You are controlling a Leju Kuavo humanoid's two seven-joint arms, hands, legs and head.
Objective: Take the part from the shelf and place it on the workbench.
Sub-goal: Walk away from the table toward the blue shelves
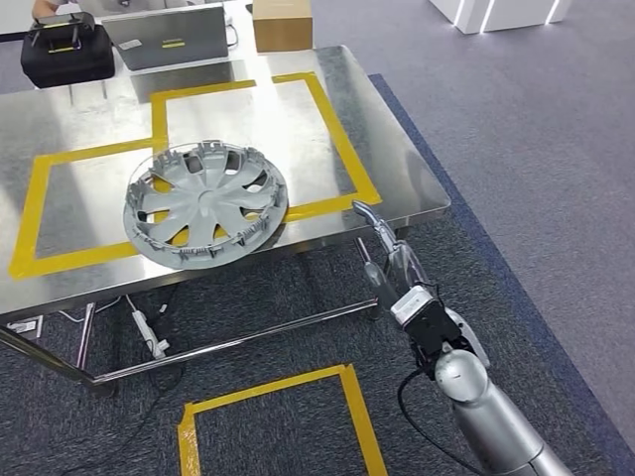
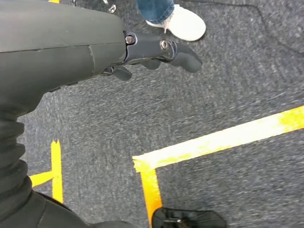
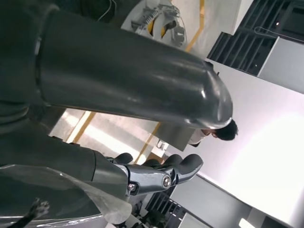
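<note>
already the wheel cover lies flat on the worktop; right hand beside its edge, fingers apart, empty; left hand empty, fingers loosely spread.

No readable text, brand, number or sign anywhere. Small stickers on the grey case at the table's far edge are too blurred to read. Cardboard box, black bag and hubcap carry no legible lettering.
</note>
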